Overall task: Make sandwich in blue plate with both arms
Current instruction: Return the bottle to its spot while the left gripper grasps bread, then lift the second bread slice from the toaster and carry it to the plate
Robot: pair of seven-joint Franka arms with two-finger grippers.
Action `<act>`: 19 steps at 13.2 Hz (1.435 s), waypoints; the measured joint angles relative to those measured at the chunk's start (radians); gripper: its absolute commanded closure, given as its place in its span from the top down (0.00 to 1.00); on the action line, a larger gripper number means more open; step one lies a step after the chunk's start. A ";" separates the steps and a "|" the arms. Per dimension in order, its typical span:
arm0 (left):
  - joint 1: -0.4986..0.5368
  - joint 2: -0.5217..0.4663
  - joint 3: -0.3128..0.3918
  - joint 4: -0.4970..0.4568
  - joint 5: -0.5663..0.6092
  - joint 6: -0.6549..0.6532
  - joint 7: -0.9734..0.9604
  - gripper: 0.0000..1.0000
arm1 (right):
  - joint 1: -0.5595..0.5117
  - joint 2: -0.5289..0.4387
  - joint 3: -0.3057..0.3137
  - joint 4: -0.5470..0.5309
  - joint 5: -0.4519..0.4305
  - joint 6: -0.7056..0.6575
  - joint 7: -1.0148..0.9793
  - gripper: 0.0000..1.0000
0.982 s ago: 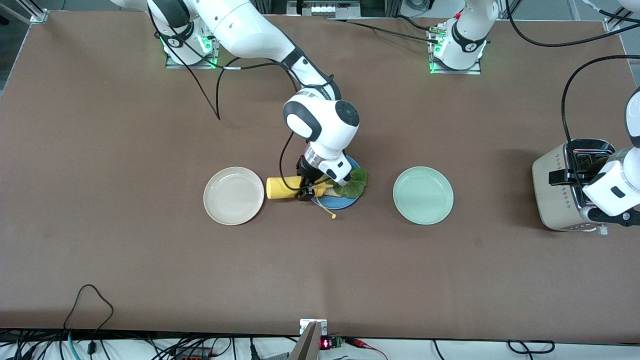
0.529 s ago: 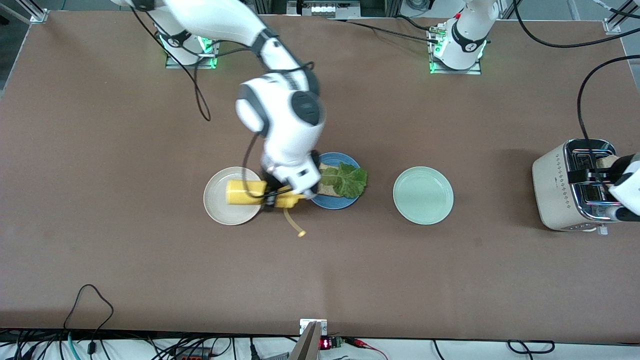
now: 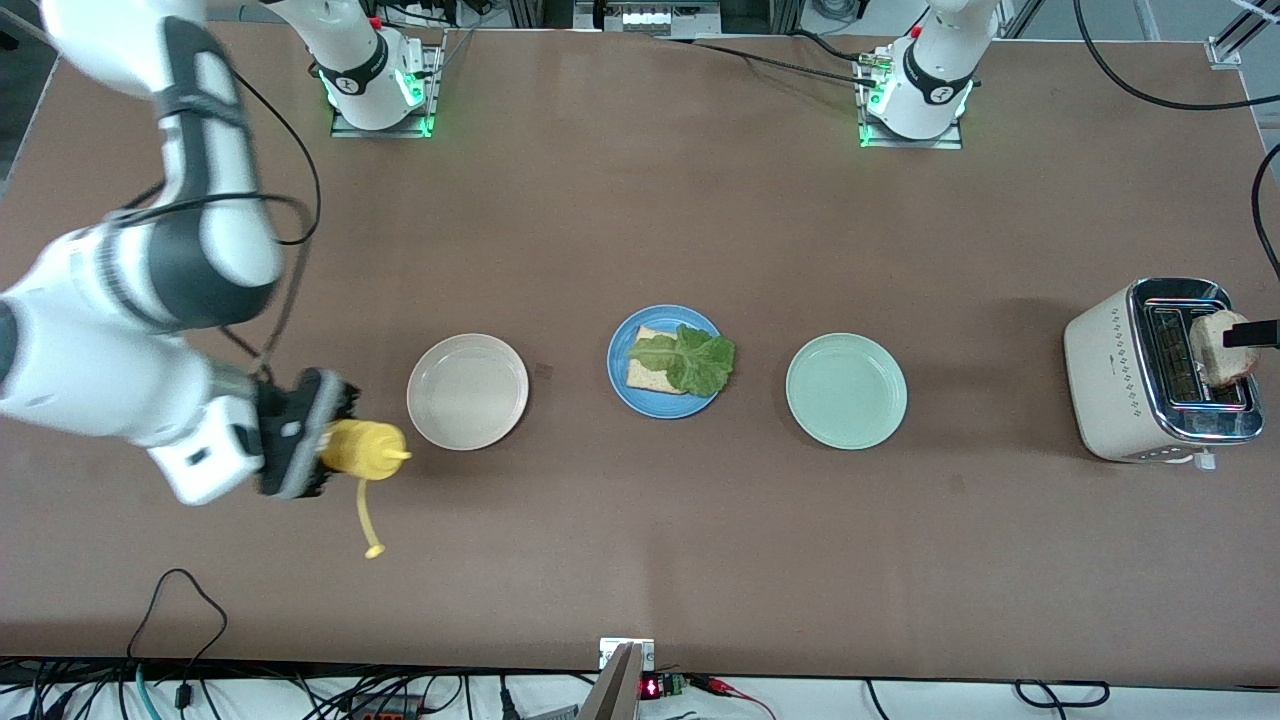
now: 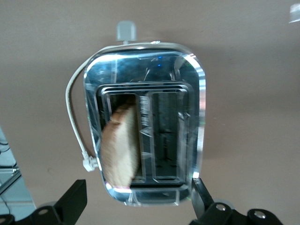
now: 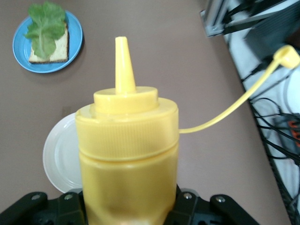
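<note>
Yellow bottle (image 3: 362, 449) – right pincer (image 3: 300, 434), sideways

The blue plate (image 3: 615, 372) is round and glossy with a raised rim, and sits on the table between a beige plate toward the right arm's end and a pale green plate toward the left arm's end. On it lies one pale tan bread slice (image 3: 645, 375) with a brown crust, flat and roughly square. A ruffled green lettuce leaf (image 3: 692, 359) lies on that slice, spreading over its edge toward the left arm's end and reaching the plate's rim. A second slice (image 4: 121, 145) stands on edge in a toaster slot, its rounded top sticking out.
</note>
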 measured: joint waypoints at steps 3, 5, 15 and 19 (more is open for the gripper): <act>0.059 0.016 -0.002 -0.076 -0.003 0.091 0.029 0.68 | -0.118 0.005 0.002 -0.023 0.180 -0.004 -0.097 0.00; 0.070 0.016 -0.004 -0.100 -0.003 0.097 0.046 0.22 | -0.169 0.008 0.003 -0.070 0.314 -0.004 -0.151 0.00; 0.070 -0.038 -0.028 -0.098 -0.003 0.084 0.067 0.01 | -0.460 0.013 0.040 -0.492 0.656 -0.110 -0.730 0.00; 0.066 -0.166 -0.157 -0.094 -0.004 -0.054 -0.025 0.01 | -0.510 0.003 0.042 -0.653 0.686 -0.110 -1.048 0.00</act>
